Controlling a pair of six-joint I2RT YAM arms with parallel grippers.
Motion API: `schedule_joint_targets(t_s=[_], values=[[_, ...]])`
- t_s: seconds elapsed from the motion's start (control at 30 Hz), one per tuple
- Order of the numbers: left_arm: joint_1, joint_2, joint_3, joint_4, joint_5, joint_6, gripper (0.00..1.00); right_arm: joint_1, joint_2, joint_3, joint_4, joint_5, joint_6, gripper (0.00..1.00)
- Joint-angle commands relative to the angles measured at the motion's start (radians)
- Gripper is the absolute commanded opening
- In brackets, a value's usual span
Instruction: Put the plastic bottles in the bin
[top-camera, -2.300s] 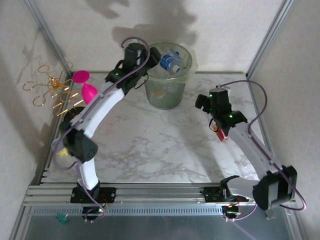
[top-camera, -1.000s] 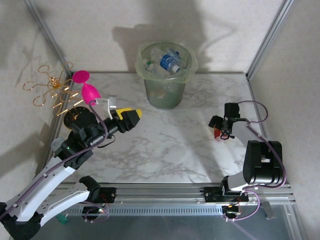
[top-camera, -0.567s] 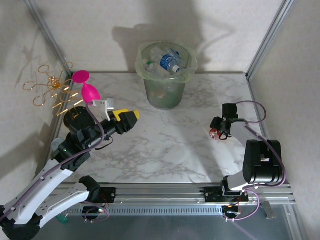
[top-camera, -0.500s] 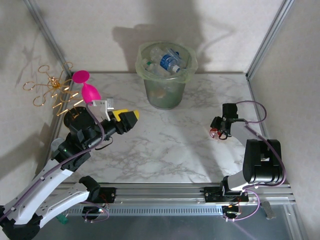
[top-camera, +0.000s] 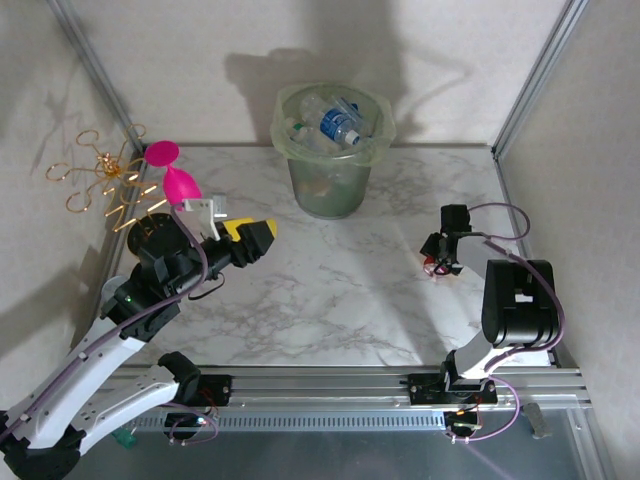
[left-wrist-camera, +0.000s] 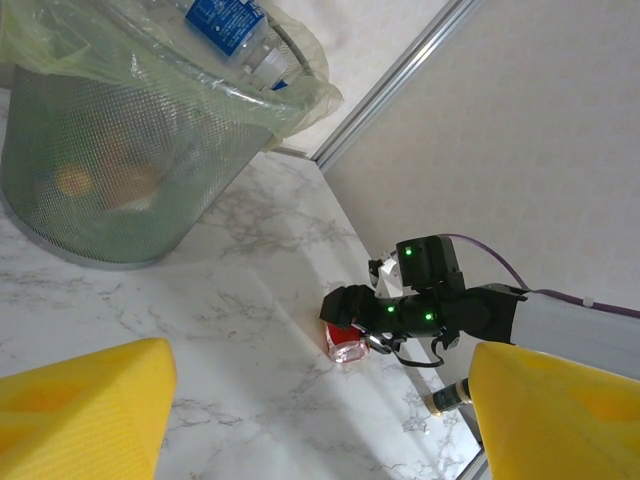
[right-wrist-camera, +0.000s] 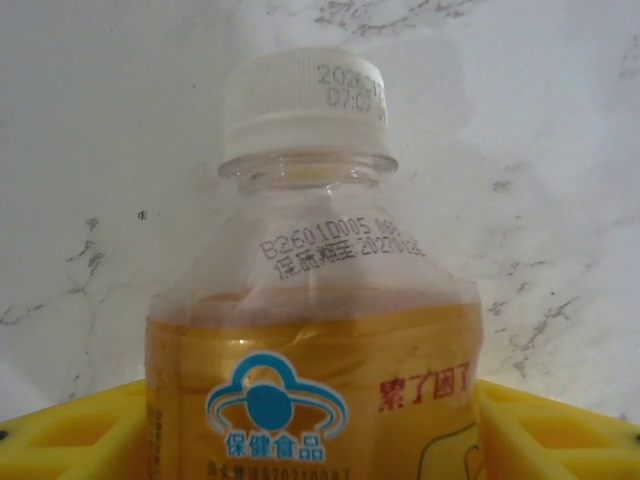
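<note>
Bottle (right-wrist-camera: 310, 330) — clear plastic, white cap, orange label — is resting on the marble table (top-camera: 330, 300) well to the right of the bin (top-camera: 325, 190); other bottles (top-camera: 340, 125) are sitting inside the bin. Right gripper (right-wrist-camera: 312, 430) is clamping it at the label from both sides. Left gripper (top-camera: 262, 234) is hanging empty, jaws apart, left of the bin. Risk: the round, slick body may be slipping free mid-carry, or clipping the bin's rim.

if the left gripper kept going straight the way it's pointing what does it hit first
Probably the right side wall, passing high over the table and the right gripper; depth is unclear.
</note>
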Motion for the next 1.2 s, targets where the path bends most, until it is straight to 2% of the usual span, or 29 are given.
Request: schedule_joint_targets(t_s=[0.0,0.03,0.1,0.17,0.33,0.5,0.57,0.67,0.73,0.87,1.0,1.17], values=[[-0.005,0.006,0.036,-0.004,-0.011,0.008,0.77,0.003,-0.030,0.023,0.010,0.017,0.016,0.62],[-0.005,0.008,0.037,-0.003,-0.010,0.008,0.76,0.004,-0.029,0.025,0.005,0.021,0.008,0.66],[-0.005,0.017,0.046,-0.002,-0.007,0.008,0.76,0.004,-0.017,0.035,-0.014,0.043,-0.004,0.79],[-0.006,0.022,0.051,0.003,-0.005,0.004,0.76,0.004,-0.019,0.033,-0.020,0.052,-0.014,0.83],[-0.005,0.035,0.046,0.016,0.005,-0.007,0.76,0.016,-0.084,0.017,0.000,0.014,-0.032,0.82],[-0.005,0.044,0.045,0.027,0.015,-0.017,0.76,0.026,-0.076,0.024,-0.006,0.054,-0.041,0.70],[-0.005,0.042,0.047,0.023,0.013,-0.017,0.76,0.030,-0.060,0.023,-0.004,0.074,-0.039,0.70],[-0.005,0.039,0.048,0.015,0.013,-0.018,0.76,0.032,-0.027,0.027,-0.005,0.073,-0.032,0.77],[-0.005,0.034,0.049,0.010,0.011,-0.020,0.76,0.036,-0.017,0.025,-0.002,0.078,-0.024,0.77],[-0.006,0.030,0.053,0.002,0.005,-0.019,0.76,0.041,-0.022,0.018,0.018,0.073,-0.008,0.69],[-0.006,0.032,0.062,-0.007,0.002,-0.016,0.76,0.053,-0.043,0.029,0.017,0.094,0.003,0.51],[-0.005,0.050,0.114,-0.053,-0.015,0.016,0.76,0.077,-0.105,0.093,-0.032,0.115,-0.014,0.45]])
